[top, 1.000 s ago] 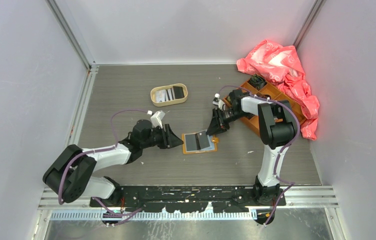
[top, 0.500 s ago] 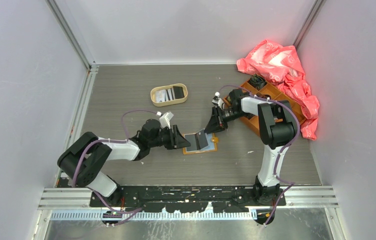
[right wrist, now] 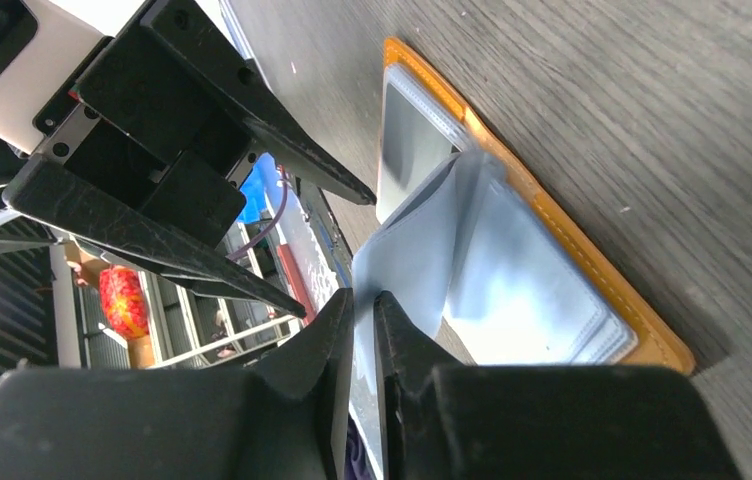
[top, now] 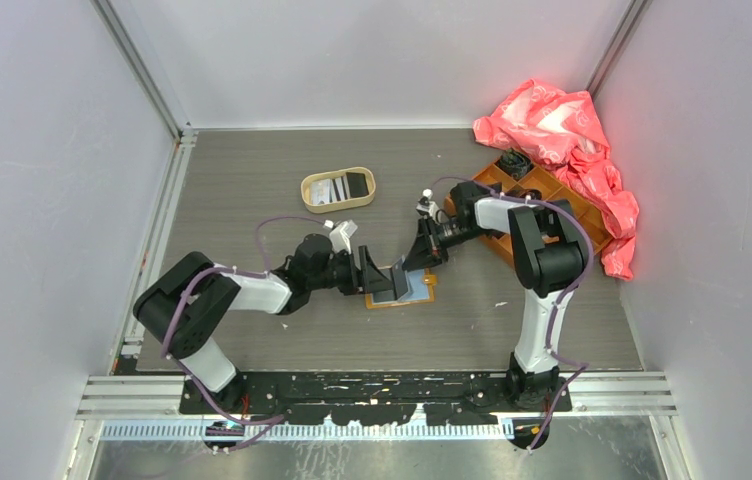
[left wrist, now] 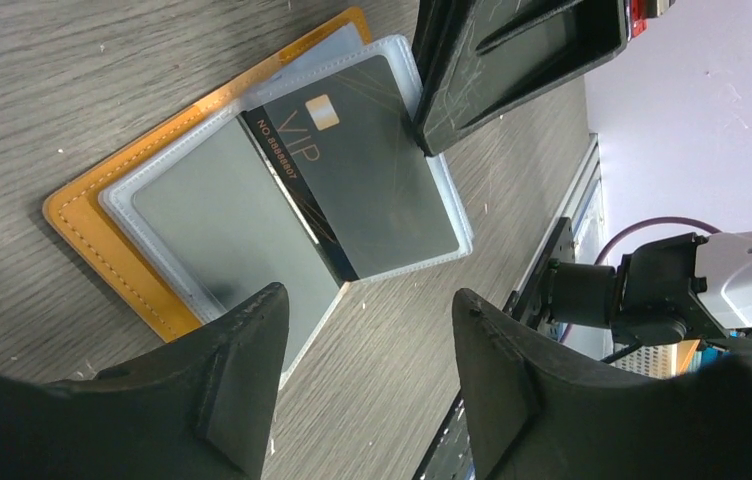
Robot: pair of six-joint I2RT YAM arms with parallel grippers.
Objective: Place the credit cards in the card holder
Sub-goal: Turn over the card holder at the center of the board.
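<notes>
The orange card holder [top: 422,296] lies open on the table, its clear sleeves [left wrist: 222,210] fanned out. A black card [left wrist: 372,180] marked VIP sits in one sleeve. My right gripper [top: 420,258] is shut on the far edge of that sleeve [right wrist: 397,255] and holds it lifted at a slant. In the right wrist view the holder [right wrist: 602,290] lies flat under the raised leaf. My left gripper [left wrist: 367,295] hovers open just left of the holder with nothing between its fingers. Other credit cards [top: 330,191], one pale and one black, lie in the oval tray.
The oval tan tray [top: 338,203] stands behind the holder, left of centre. An orange compartmented box [top: 537,190] and a crumpled red plastic bag [top: 562,125] fill the back right corner. Grey walls close the table on three sides.
My left arm has reached right to the holder's left edge, and its jaws have opened wider. My right gripper has closed tighter on the sleeve and shifted slightly left.
</notes>
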